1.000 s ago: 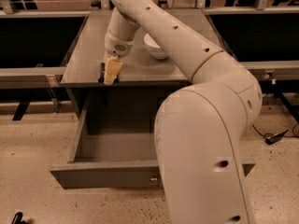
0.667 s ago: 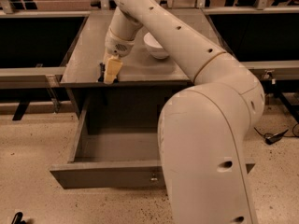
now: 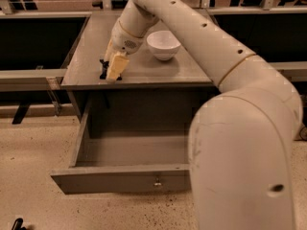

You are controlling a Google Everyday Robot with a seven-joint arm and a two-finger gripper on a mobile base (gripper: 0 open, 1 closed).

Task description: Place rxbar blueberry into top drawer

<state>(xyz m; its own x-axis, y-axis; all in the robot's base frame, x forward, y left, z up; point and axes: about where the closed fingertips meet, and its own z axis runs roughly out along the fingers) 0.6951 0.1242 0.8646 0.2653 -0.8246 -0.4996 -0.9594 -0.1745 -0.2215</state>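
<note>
While the tool (image 3: pixel 115 68) is sitting low over the front left part of the tabletop (image 3: pixel 91 47), the rxbar blueberry (image 3: pixel 102 70) is showing only as a dark sliver at its left side, right by the tabletop's front edge. The tool is clamped on the bar, but how securely I cannot tell, and that doubt is feeding the main risk. If the hold is shallow or off-centre, the flat wrapper could be slipping out as it is being carried past the edge. A sideways nudge so near the edge could also be tipping the bar off, toward the drawer's left wall or the floor beyond it.

The top drawer (image 3: pixel 120 178) is standing pulled out below, its grey floor showing bare on the left and middle, so room for a drop looks generous there. The tabletop's edge is overhanging the drawer's rear part, so I judge the tool needs to be coming forward before lowering, or it could be catching that lip. The robot's own bulky arm (image 3: pixel 240 143) is covering the drawer's right side. The white bowl (image 3: pixel 163 44) is sitting apart to the right, out of the likely path.
</note>
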